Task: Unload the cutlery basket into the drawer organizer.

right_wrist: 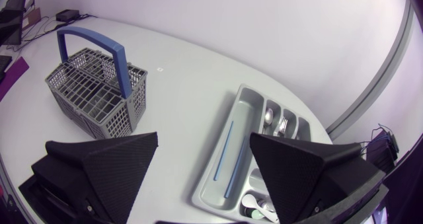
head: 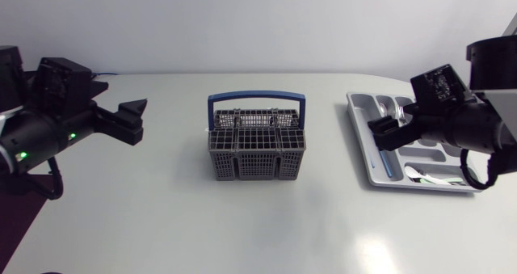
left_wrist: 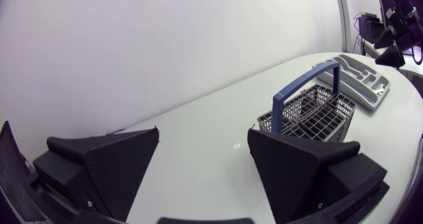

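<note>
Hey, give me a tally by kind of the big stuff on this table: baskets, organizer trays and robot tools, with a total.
cutlery basket: 1
drawer organizer: 1
robot tools: 2 (left tool, right tool, both open and empty)
Total: 4

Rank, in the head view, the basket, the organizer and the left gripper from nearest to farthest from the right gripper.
1. Organizer, directly under the right gripper.
2. Basket, out in the middle.
3. Left gripper, at the far left.
</note>
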Action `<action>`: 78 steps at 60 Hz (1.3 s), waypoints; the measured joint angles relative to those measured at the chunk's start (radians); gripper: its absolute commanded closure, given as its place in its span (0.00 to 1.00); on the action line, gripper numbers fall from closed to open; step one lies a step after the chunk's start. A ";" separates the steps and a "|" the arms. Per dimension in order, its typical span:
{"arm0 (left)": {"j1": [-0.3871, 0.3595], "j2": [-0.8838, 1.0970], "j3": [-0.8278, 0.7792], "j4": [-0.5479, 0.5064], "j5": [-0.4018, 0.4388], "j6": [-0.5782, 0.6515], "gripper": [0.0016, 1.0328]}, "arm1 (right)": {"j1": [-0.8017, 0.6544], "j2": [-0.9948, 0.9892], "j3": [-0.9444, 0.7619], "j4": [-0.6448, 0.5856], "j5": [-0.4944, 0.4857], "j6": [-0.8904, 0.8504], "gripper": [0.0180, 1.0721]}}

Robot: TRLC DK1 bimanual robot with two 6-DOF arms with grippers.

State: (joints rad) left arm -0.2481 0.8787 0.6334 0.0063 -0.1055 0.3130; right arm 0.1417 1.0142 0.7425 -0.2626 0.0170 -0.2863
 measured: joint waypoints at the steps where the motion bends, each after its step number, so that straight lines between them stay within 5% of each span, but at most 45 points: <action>1: 0.004 -0.020 -0.006 -0.002 0.000 0.003 0.05 | -0.001 -0.019 -0.008 0.000 0.004 -0.003 0.05; 30: 0.068 -0.485 -0.183 -0.026 0.001 0.048 0.05 | -0.027 -0.373 -0.174 0.010 0.059 -0.051 0.05; 54: 0.108 -0.626 -0.276 -0.046 0.013 0.042 0.05 | -0.057 -0.562 -0.305 0.067 0.061 -0.054 0.05; 78: 0.171 -0.741 -0.437 -0.038 0.051 -0.103 0.05 | -0.095 -0.771 -0.501 0.151 0.031 0.079 0.05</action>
State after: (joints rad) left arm -0.0776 0.1379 0.1963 -0.0315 -0.0540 0.2100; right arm 0.0471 0.2428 0.2417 -0.1112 0.0479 -0.2077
